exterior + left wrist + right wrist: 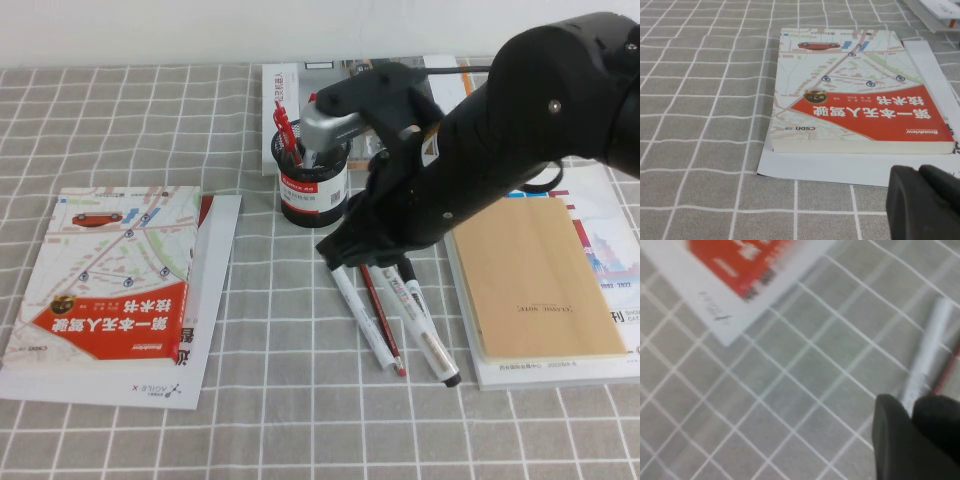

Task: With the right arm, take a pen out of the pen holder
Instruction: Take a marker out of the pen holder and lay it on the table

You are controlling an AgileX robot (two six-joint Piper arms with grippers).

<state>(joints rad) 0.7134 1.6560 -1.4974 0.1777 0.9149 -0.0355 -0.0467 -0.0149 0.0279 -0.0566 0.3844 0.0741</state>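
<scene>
Just in front of the pen holder [313,188], well above the checked worktop [280,420], the right tool [340,256] sat with its jaws narrow. As far as the wrist view showed, they were pinched on a black-ended white marker [358,315]. The marker's barrel ran out from between the dark fingers [890,440] and hung in the air above the other pens, so the marker was out of the holder and the step in hand looked like the carry, not yet the release.

To release it well, the jaws should open only a little and slowly, once the marker's whole length was resting. The arm should then rise straight up, so the fingers neither dragged the marker nor flicked it sideways.

A thin red pen [382,322] lay just beside a thin white one on the cloth below. A sideways nudge could set both rolling. The holder stood close behind the arm with a red-capped pen [285,125] sticking up, so a backward lift risked clipping it.

A tan notebook [535,275] lay to the right, and a map-covered book [110,270] lay well apart to the left. The left tool [920,172] hovered near that book's corner, its pads together and empty.
</scene>
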